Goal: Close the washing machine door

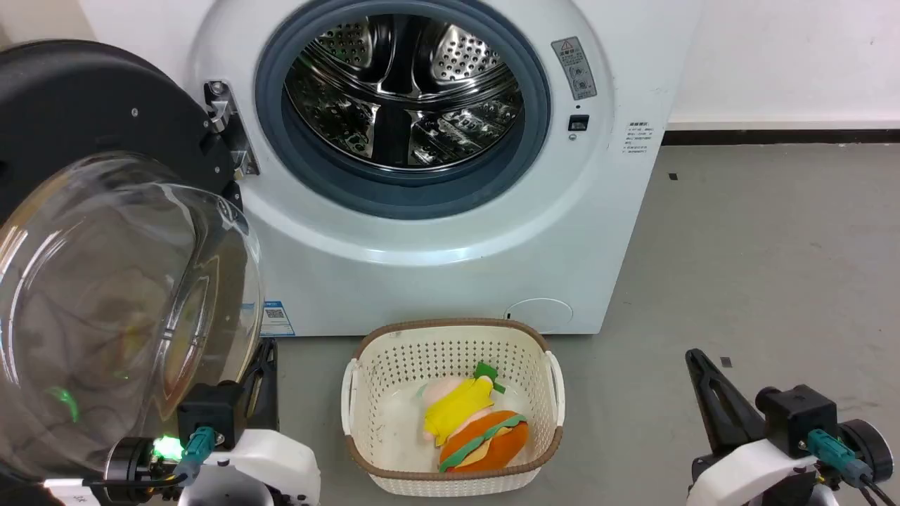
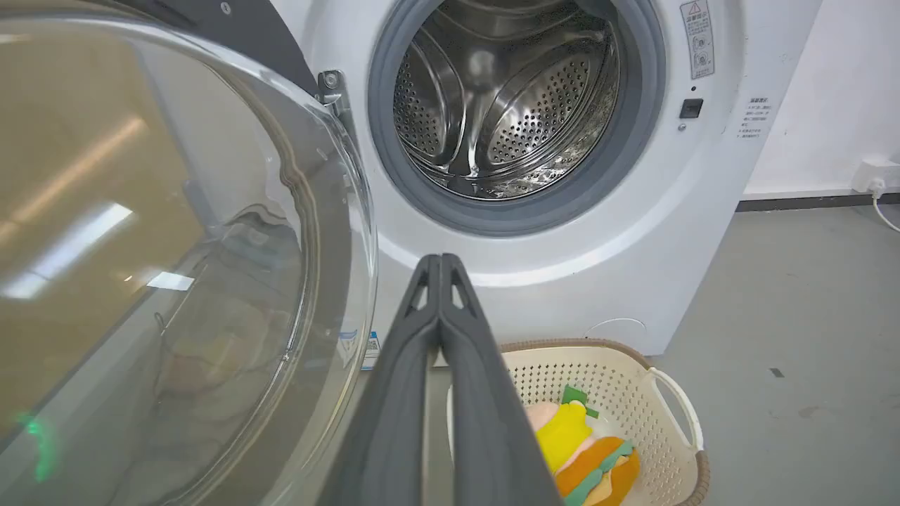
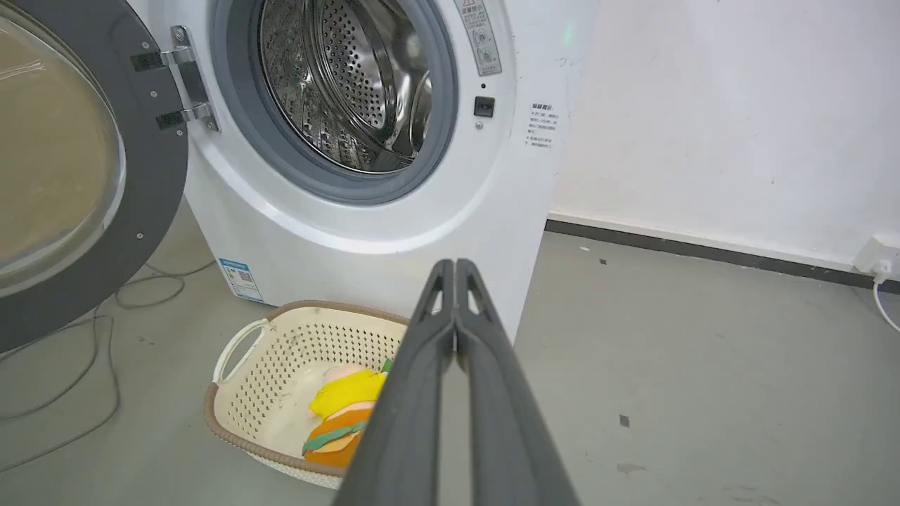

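Note:
The washing machine (image 1: 436, 267) stands straight ahead, its steel drum (image 1: 404, 91) exposed inside the grey-blue gasket. The washing machine door (image 1: 84, 98) is swung wide open on its hinge (image 1: 228, 126) at the left, its clear glass bowl (image 1: 119, 309) bulging toward me. My left gripper (image 1: 266, 355) is low beside the bowl's right edge, fingers pressed together and empty; in the left wrist view it (image 2: 439, 261) points at the machine's front with the door (image 2: 155, 246) close on its left. My right gripper (image 1: 696, 357) hangs shut and empty over the floor at lower right, far from the door (image 3: 70, 161).
A cream perforated basket (image 1: 394, 365) sits on the grey floor before the machine, holding a yellow-and-orange plush toy (image 1: 478, 429). Loose cables (image 3: 84, 330) lie on the floor under the door. A wall socket (image 3: 875, 256) and white wall are to the right.

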